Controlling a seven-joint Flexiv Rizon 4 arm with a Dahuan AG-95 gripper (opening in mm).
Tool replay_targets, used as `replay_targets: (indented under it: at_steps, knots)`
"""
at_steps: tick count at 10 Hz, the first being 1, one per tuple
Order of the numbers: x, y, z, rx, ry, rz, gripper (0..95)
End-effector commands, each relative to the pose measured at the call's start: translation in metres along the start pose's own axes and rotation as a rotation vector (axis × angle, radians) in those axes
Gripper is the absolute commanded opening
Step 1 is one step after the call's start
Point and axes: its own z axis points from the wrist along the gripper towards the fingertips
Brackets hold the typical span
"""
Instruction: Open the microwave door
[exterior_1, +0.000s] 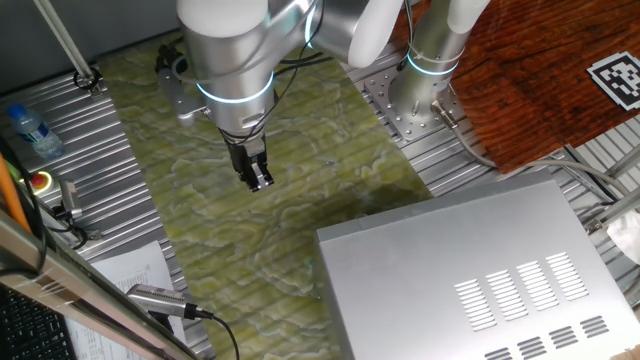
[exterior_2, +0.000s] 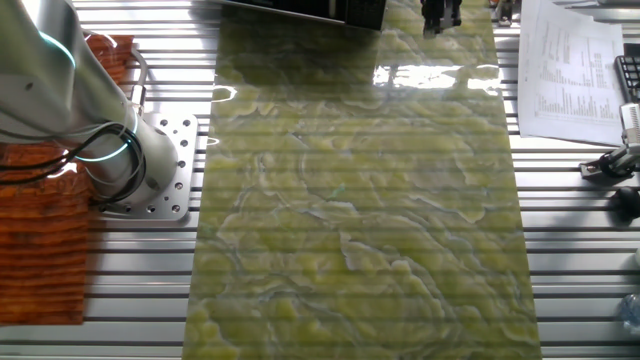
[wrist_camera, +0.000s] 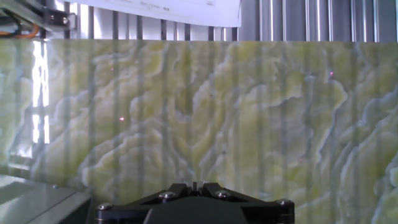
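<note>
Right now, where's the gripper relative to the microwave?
In one fixed view the gripper hangs above the green marbled mat, up and left of the microwave at lower right, not touching it.

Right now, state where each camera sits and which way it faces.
One fixed view: high, looking down at the microwave, green mat and gripper hanging from the arm.
The other fixed view: overhead from the opposite side, showing the mat, arm base and papers.
Hand view: looks down onto the mat past the gripper body.
All three share the mat.
</note>
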Motion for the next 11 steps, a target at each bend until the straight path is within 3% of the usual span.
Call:
replay_targets:
  at_steps: [1, 5, 9, 10, 11]
  knots:
    - [-0.0003, -0.0001, -0.0001, 0.0, 0.007, 0.005, 0.0]
    - [-0.0003, -0.0001, -0.0001, -0.001, 0.01, 0.03, 0.0]
    - [-0.0003, -0.0001, -0.0001, 0.014, 0.03, -0.165, 0.0]
    - [-0.0003, -0.0001, -0.0001, 0.0, 0.045, -0.278, 0.0]
    - [0.0007, 0.0021, -0.0001, -0.012, 0.047, -0.299, 0.0]
